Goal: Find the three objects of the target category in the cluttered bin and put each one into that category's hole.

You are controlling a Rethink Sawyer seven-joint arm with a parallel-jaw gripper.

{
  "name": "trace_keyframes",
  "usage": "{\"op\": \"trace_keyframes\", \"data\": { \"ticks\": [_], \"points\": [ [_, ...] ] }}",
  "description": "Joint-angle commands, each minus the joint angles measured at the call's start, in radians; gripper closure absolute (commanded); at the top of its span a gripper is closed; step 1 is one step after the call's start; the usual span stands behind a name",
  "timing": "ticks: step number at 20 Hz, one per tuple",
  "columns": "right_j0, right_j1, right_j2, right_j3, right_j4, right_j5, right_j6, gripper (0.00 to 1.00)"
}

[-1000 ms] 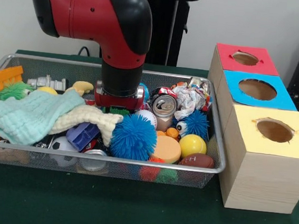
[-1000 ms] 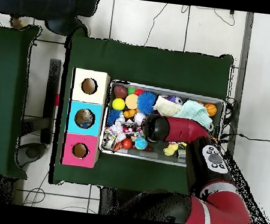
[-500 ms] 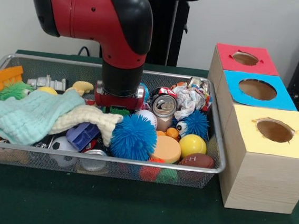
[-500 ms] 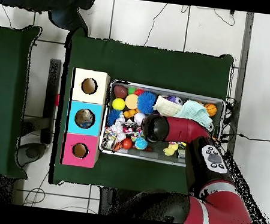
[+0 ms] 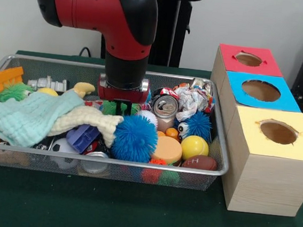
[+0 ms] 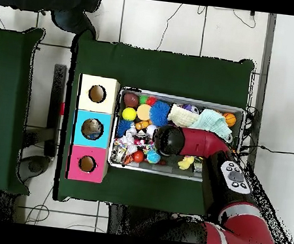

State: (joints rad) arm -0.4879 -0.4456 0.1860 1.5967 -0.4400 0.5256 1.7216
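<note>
Gripper over green spiky toy, mid-bin

Jaw state cannot be told: the gripper (image 5: 121,108) sits low among the clutter, and only dark tips show against a green spiky toy (image 5: 110,107) under the red wrist; whether that toy is held cannot be confirmed.

Nearest the camera, against the front rim of the wire bin (image 5: 109,162), lie a brown football (image 5: 199,162), a silver can end (image 5: 95,160) and a small soccer ball (image 5: 62,147). Just behind these sit a blue spiky ball (image 5: 134,137), an orange disc (image 5: 169,150), a yellow ball (image 5: 194,147) and a purple block (image 5: 83,136). A mint cloth (image 5: 30,116) and a cream cloth (image 5: 86,119) cover the left half. Further back, an upended can (image 5: 166,108) stands beside crumpled paper (image 5: 193,102).

Right of the bin stands the box row: yellow hole (image 5: 278,132) nearest, blue hole (image 5: 260,90) next, red hole (image 5: 248,59) farthest.
</note>
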Motion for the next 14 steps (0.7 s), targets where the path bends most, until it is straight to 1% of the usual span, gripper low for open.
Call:
{"op": "trace_keyframes", "data": {
  "ticks": [1, 11, 14],
  "points": [
    [-0.016, -0.062, 0.101, 0.01, 0.056, 0.06, 0.007, 1.0],
    [-0.032, -0.059, 0.121, 0.006, 0.066, 0.061, -0.012, 1.0],
    [-0.025, -0.081, 0.115, 0.017, 0.073, 0.077, -0.006, 1.0]
  ]
}}
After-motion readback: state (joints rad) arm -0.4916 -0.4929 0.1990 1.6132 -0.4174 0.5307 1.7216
